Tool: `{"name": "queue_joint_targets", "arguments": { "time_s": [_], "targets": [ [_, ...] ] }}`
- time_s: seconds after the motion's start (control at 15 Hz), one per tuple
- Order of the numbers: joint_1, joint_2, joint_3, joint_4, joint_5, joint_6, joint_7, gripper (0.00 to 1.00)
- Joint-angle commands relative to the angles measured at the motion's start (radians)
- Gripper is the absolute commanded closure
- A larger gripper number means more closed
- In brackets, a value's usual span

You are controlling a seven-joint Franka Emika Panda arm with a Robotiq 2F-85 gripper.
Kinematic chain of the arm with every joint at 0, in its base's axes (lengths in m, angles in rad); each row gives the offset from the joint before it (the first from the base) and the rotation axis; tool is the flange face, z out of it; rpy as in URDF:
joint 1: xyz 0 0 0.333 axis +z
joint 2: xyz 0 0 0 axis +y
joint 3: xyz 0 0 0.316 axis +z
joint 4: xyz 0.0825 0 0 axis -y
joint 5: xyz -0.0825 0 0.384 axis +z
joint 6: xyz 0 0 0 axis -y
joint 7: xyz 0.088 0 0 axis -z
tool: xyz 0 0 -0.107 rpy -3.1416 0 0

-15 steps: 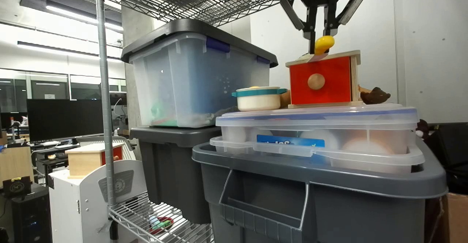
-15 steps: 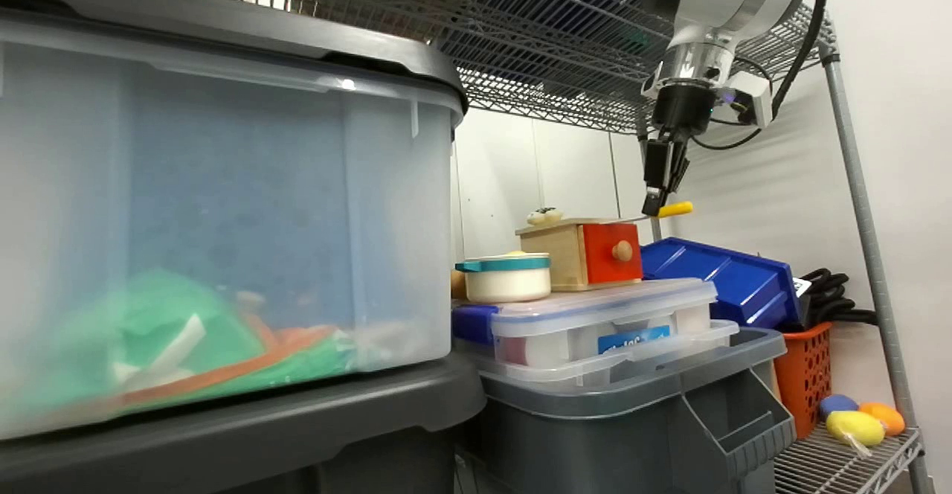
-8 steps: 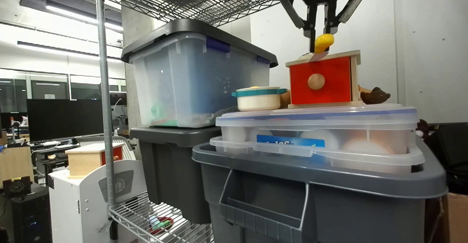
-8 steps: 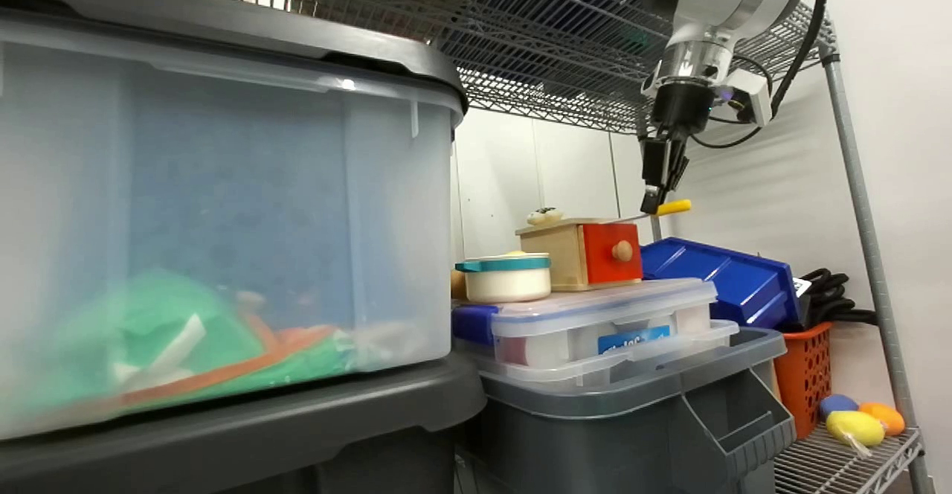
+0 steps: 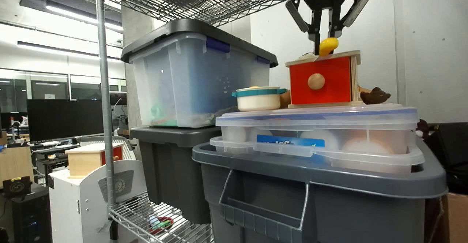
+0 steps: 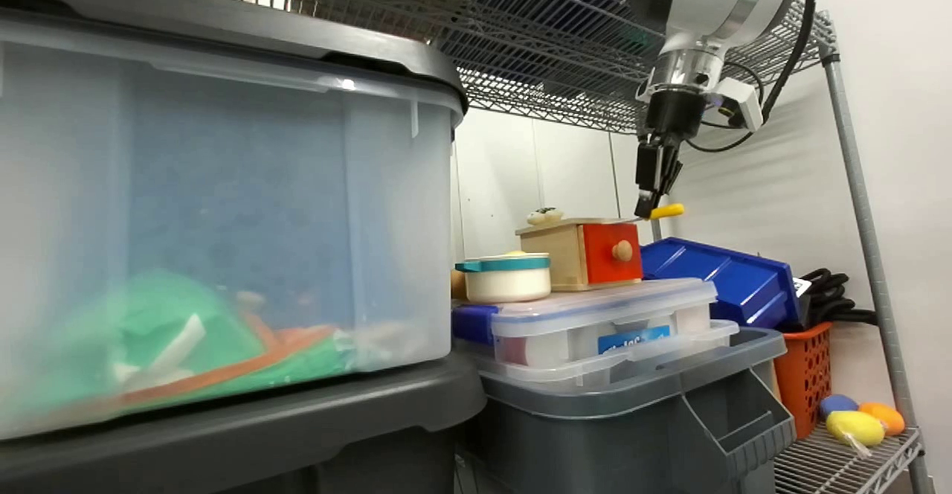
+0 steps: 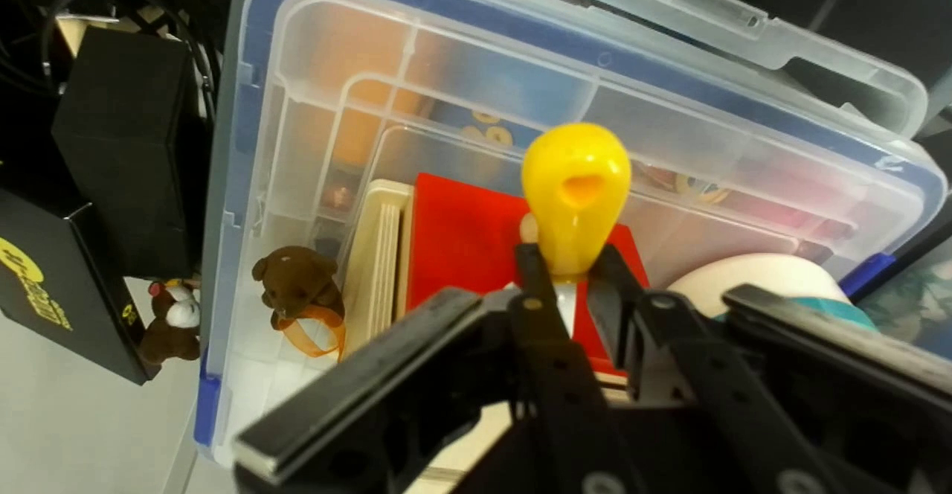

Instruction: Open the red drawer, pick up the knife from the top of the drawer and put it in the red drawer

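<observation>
Yellow knife [image 7: 576, 153]: you're holding it near the top edge of the red drawer [image 5: 335, 80], can't tell if touching tbh
Gripper [image 7: 570, 262]: you're pinching the handle, jaws sitting mostly together
Red drawer: sitting closed on the clear tub [image 5: 340, 123]

The knife [image 5: 328, 46] in my end effector [image 7: 570, 262] has a glossy, smooth handle [image 7: 576, 155]; below, the red drawer [image 5: 335, 80] has a wooden knob [image 5: 316, 81].

In an exterior view, fingers [image 5: 316, 43] grip the yellow knife [image 5: 328, 45] above the closed red drawer [image 5: 335, 83] (a cream pot [image 5: 258, 102] nearby).
</observation>
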Motion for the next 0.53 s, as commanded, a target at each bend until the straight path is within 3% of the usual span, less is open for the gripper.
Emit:
{"name": "queue_joint_targets", "arguments": {
  "time_s": [0.0,0.47],
  "targets": [
    [-0.027,0.033,0.023,0.059,0.014,-0.038,0.008,0.95],
    [-0.034,0.034,0.029,0.074,0.013,-0.038,0.011,0.95]
  ]
}}
